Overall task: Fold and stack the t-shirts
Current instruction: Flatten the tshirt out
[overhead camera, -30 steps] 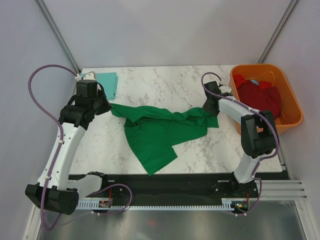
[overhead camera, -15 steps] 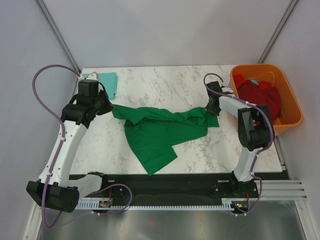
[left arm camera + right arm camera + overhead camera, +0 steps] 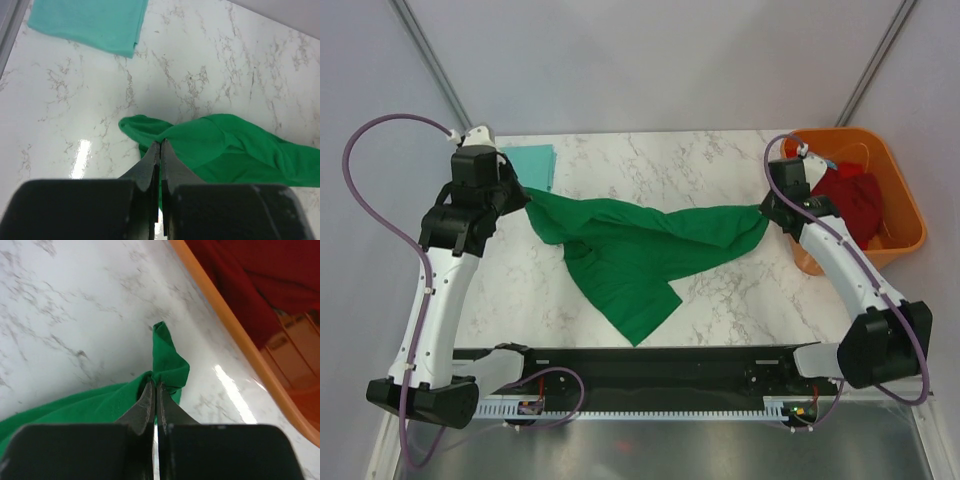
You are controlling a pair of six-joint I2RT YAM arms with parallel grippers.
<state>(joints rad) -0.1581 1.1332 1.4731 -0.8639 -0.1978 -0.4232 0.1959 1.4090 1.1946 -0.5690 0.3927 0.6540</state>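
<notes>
A dark green t-shirt [image 3: 640,245] hangs stretched between my two grippers above the marble table, its lower part drooping toward the front. My left gripper [image 3: 523,195] is shut on the shirt's left end; the left wrist view shows the cloth [image 3: 225,150] pinched at the jaw tips [image 3: 160,145]. My right gripper [image 3: 763,212] is shut on the right end, with cloth [image 3: 170,365] bunched at the jaw tips [image 3: 155,385]. A folded pale teal t-shirt [image 3: 532,163] lies at the back left, and also shows in the left wrist view [image 3: 90,22]. Dark red t-shirts [image 3: 850,200] fill the orange tub.
The orange plastic tub [image 3: 905,215] stands at the table's right edge, close to my right arm; its rim [image 3: 240,325] shows in the right wrist view. Marble table [image 3: 650,160] with metal frame posts at the back corners.
Both grippers have lifted and pulled apart, the left one back-left, the right one toward the tub. The green shirt has been stretched out between them and raised.
</notes>
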